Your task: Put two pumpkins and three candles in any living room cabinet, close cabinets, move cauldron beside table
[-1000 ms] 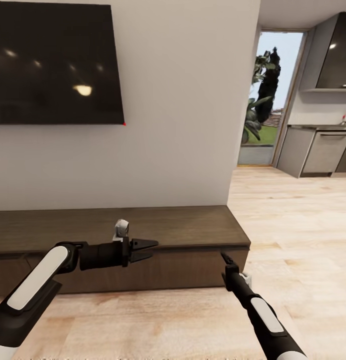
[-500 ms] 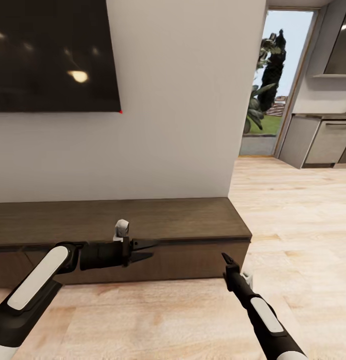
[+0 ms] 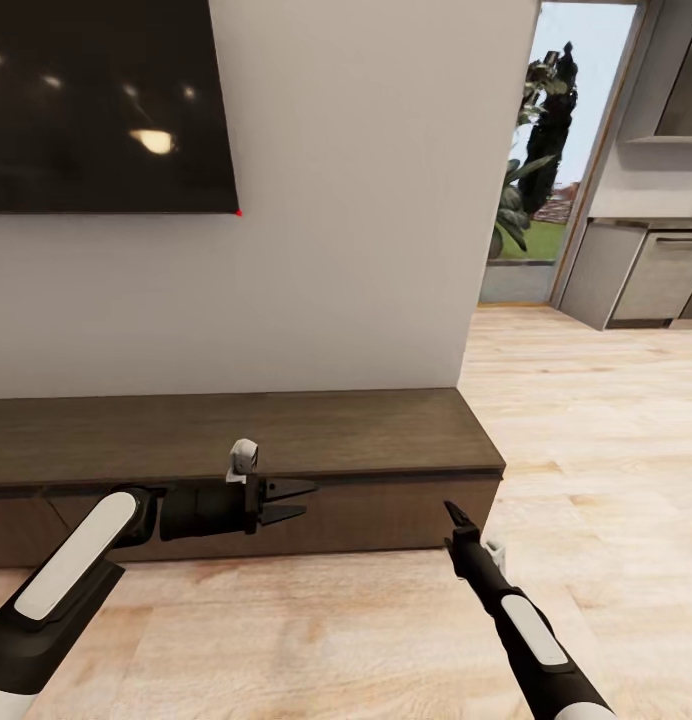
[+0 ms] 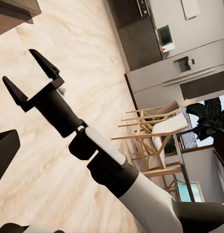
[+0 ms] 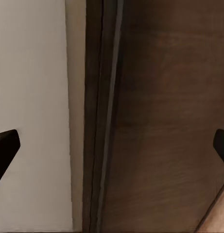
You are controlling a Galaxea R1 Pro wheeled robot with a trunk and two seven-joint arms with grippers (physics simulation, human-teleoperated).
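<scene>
Cabinet (image 3: 286, 440), long, low and dark brown, stands against the wall under the black TV screen (image 3: 106, 100), drawer fronts flush, while the left end effector (image 3: 304, 501) and right end effector (image 3: 450, 512) hover before it, both spread open and empty.

- Both arms: glossy black casings with white oblong panels, lower left and lower right of frame.
- Left claw (image 3: 304, 502): black pointed fingers, small grey-white block above.
- Right claw (image 3: 454, 517): slim, black, pointed.
</scene>
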